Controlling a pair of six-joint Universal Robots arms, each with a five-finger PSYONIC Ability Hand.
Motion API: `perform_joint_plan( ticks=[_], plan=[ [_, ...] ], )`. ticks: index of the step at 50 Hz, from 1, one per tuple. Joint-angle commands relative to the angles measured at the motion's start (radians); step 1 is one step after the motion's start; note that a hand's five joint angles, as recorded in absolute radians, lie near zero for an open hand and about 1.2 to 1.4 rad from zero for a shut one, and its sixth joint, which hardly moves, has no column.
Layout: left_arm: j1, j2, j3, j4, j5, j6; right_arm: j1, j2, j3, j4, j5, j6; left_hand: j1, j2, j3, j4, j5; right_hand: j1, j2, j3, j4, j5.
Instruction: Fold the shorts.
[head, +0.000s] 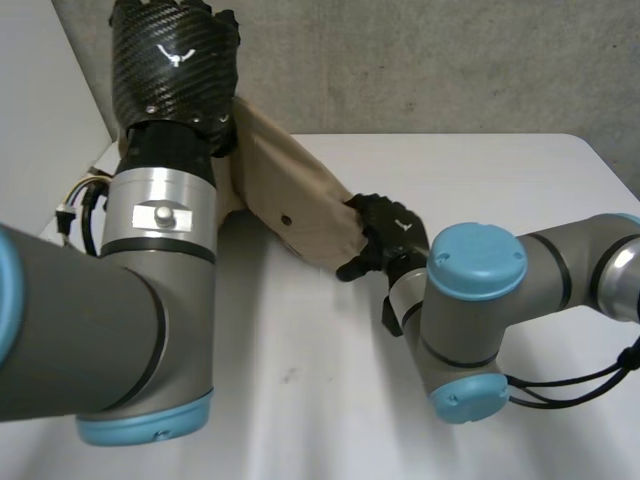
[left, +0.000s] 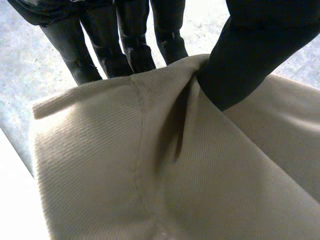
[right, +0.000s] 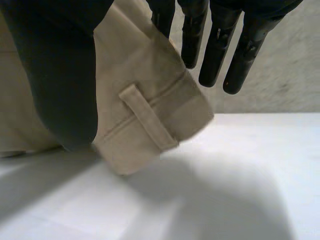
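The beige shorts (head: 300, 205) hang stretched between my two hands, slanting from high at the back left down to the table's middle. My left hand (head: 175, 60) is raised above the table; its thumb (left: 240, 60) pinches a bunched fold of the shorts (left: 125, 165) against the fingers (left: 100, 45) behind the cloth. My right hand (head: 385, 235) is at the lower end, on the waistband corner with a belt loop (right: 147, 117). Its thumb (right: 60, 75) lies over the shorts (right: 145, 60), with straight fingers (right: 215, 55) behind. That corner hangs just above the table.
The white table (head: 330, 380) spreads under and in front of the shorts, bare white table (right: 225, 175) below the held corner. A grey wall (head: 450, 60) runs along the table's far edge. My left arm (head: 110, 300) fills the near left.
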Motion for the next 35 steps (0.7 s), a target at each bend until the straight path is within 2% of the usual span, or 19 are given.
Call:
perform_joint_plan(
  ticks=[1, 8, 22, 26, 27, 30, 31, 35],
  plan=[
    [0.004, 0.023, -0.020, 0.000, 0.000, 0.001, -0.027, -0.069, 0.052, 0.001, 0.005, -0.017, 0.252, 0.195, 0.199, 0.193, 0.260, 0.062, 0.021, 0.000, 0.003, 0.025],
    [0.011, 0.021, -0.015, 0.001, 0.003, 0.001, -0.043, -0.146, 0.130, 0.004, 0.011, -0.017, 0.252, 0.195, 0.199, 0.193, 0.260, 0.144, 0.103, 0.082, 0.085, 0.107],
    [0.012, -0.002, 0.005, 0.003, 0.006, 0.001, -0.083, -0.265, 0.296, 0.012, 0.015, -0.020, 0.252, 0.195, 0.199, 0.193, 0.260, 0.136, 0.094, 0.073, 0.077, 0.098],
    [0.012, -0.013, 0.005, 0.003, 0.006, 0.001, -0.148, -0.331, 0.357, 0.003, -0.003, -0.020, 0.252, 0.195, 0.199, 0.193, 0.260, 0.355, 0.314, 0.293, 0.296, 0.318],
    [0.014, -0.014, 0.005, 0.003, 0.006, 0.001, -0.169, -0.342, 0.366, 0.000, -0.011, -0.020, 0.252, 0.195, 0.199, 0.193, 0.260, 0.350, 0.309, 0.288, 0.291, 0.313],
    [0.014, -0.023, 0.006, 0.003, 0.006, 0.001, -0.186, -0.342, 0.354, 0.012, -0.041, -0.019, 0.252, 0.195, 0.199, 0.193, 0.260, 0.122, 0.081, 0.060, 0.063, 0.085],
    [0.012, -0.025, 0.006, 0.003, 0.006, 0.001, -0.186, -0.342, 0.351, 0.014, -0.067, -0.019, 0.252, 0.195, 0.199, 0.193, 0.260, -0.097, -0.138, -0.159, -0.156, -0.135],
    [0.011, -0.025, 0.009, 0.005, 0.004, 0.001, -0.186, -0.342, 0.350, 0.014, -0.125, -0.022, 0.252, 0.195, 0.199, 0.193, 0.260, -0.202, -0.243, -0.264, -0.261, -0.239]
  ],
)
